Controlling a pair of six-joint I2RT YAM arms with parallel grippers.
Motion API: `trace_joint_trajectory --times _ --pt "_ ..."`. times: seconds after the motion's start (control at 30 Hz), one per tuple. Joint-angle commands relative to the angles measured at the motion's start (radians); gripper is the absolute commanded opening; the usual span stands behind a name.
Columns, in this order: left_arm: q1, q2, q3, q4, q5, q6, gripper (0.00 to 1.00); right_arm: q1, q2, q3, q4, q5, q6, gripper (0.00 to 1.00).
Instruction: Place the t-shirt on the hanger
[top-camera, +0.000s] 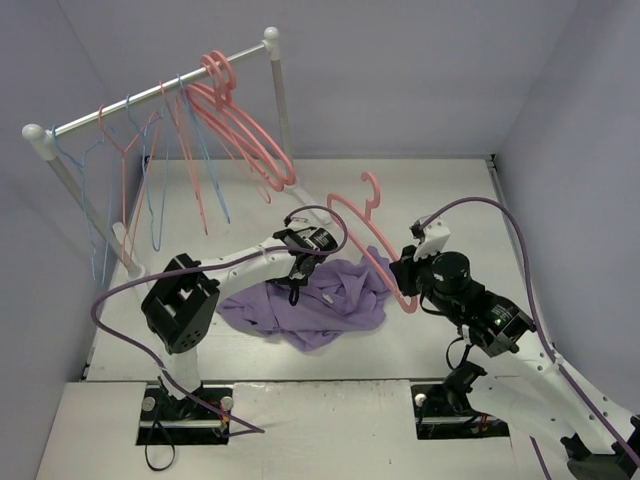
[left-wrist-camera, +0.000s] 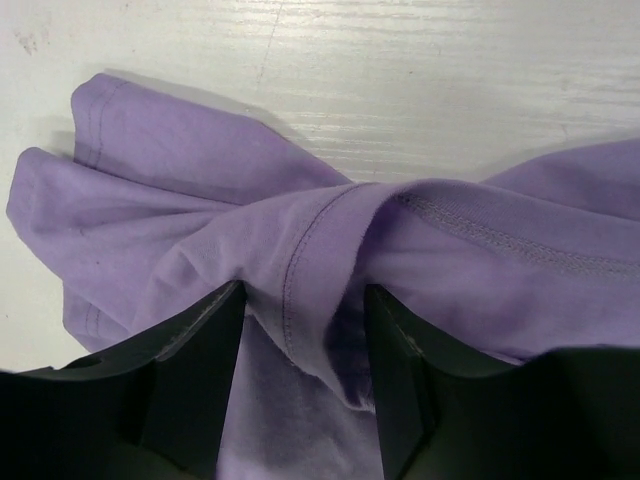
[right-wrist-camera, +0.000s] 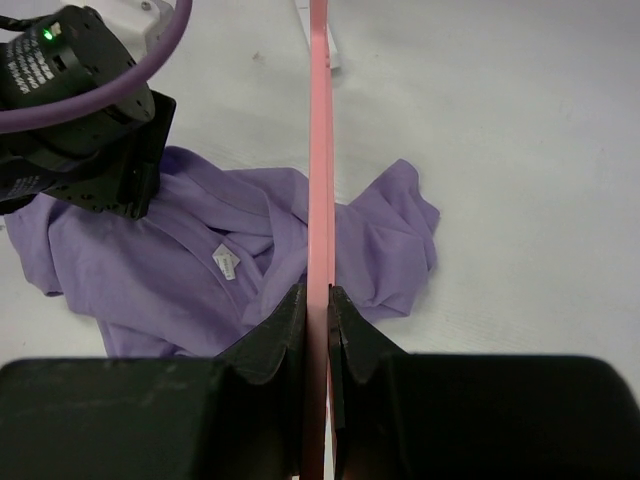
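Observation:
The purple t-shirt (top-camera: 335, 308) lies crumpled on the white table between the arms. My left gripper (top-camera: 296, 290) is down on its left part, open, with a seamed fold of the t-shirt (left-wrist-camera: 200, 200) between the spread fingers (left-wrist-camera: 200, 370), not pinched. My right gripper (top-camera: 405, 276) is shut on the lower end of a thick salmon-pink hanger (top-camera: 362, 245) and holds it tilted above the shirt's right edge, hook pointing to the back. In the right wrist view the hanger (right-wrist-camera: 320, 150) runs straight up from the gripper (right-wrist-camera: 317, 295) over the t-shirt (right-wrist-camera: 190, 270).
A white rail rack (top-camera: 150, 95) stands at the back left with several salmon-pink hangers (top-camera: 245, 135) and thin blue (top-camera: 152, 200) and pink-red wire hangers (top-camera: 125, 160). The left arm's wrist (right-wrist-camera: 80, 110) shows in the right wrist view. Grey walls close three sides.

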Motion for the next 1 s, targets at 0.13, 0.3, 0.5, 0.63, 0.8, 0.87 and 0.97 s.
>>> trace_joint_trajectory --times 0.13,0.3,0.5,0.63,0.8,0.87,0.97 --pt "0.004 -0.045 0.016 0.001 -0.049 0.014 0.33 -0.001 -0.033 -0.002 0.049 -0.029 0.026 0.0" --pt "0.004 -0.157 0.025 0.001 -0.073 0.107 0.11 -0.001 -0.053 0.011 0.038 -0.103 -0.002 0.0" --pt "0.011 -0.254 0.017 0.004 -0.091 0.191 0.0 -0.001 -0.061 0.02 0.033 -0.256 -0.027 0.0" --pt "0.015 -0.299 0.025 0.004 -0.09 0.251 0.0 0.0 -0.097 0.026 0.029 -0.337 -0.023 0.0" --pt "0.053 -0.322 0.02 -0.003 -0.062 0.296 0.0 -0.001 -0.168 0.034 0.016 -0.403 -0.04 0.0" --pt "0.084 -0.325 0.011 -0.007 -0.045 0.299 0.0 -0.001 -0.187 0.035 0.01 -0.425 -0.044 0.0" --pt "0.146 -0.316 0.01 -0.018 -0.026 0.289 0.0 -0.001 -0.195 0.04 -0.009 -0.444 -0.045 0.0"
